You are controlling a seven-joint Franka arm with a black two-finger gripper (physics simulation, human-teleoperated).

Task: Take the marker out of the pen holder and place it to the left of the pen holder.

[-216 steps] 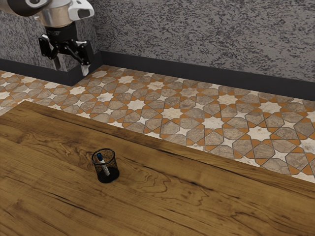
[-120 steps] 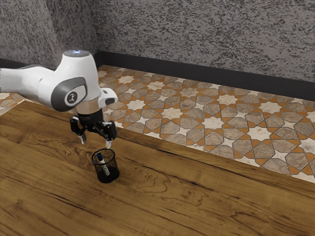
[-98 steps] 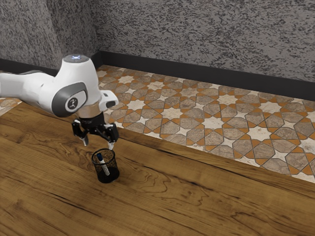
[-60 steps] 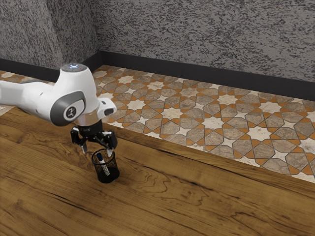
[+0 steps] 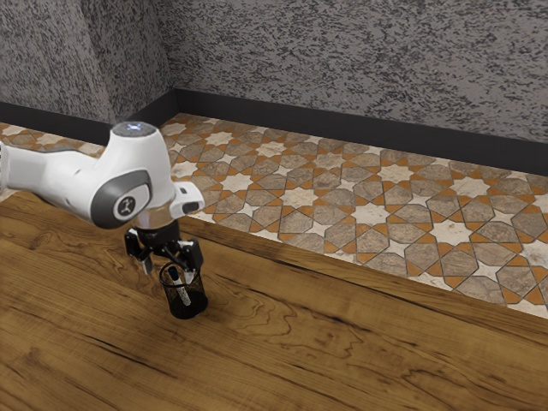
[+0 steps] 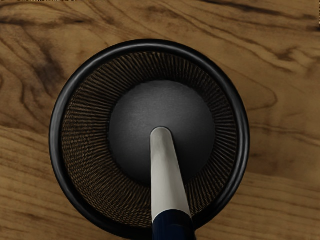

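Since the earlier frame, the hand (image 5: 169, 272) has sunk further, so that it now hangs right over the holder (image 5: 196, 301), with the arm (image 5: 137, 171) lowered along with it. Holder and marker (image 5: 181, 294) have kept their place beneath. The hand points down and is released: its two fingers stand apart, with nothing gripped between them. One finger, on the exterior view's left, hangs just outside the rim; the other is at the rim on the far side from it, though how deep it reaches is hard to make out through the dark mesh. The marker is still inside the holder, under the hand, leaning: its white end is down on the holder's round floor, and its blue cap is the end nearest the hand, up by the rim. Seen from the wrist, the holder's open mouth is below the hand, upright on the bench (image 6: 280, 210), with bare wood grain around it. The arm rises white above the hand and runs off to the exterior view's left. Past the bench's edge, well apart from the hand, lies the patterned floor (image 5: 368, 214), and beyond that stands the grey wall (image 5: 360, 60).
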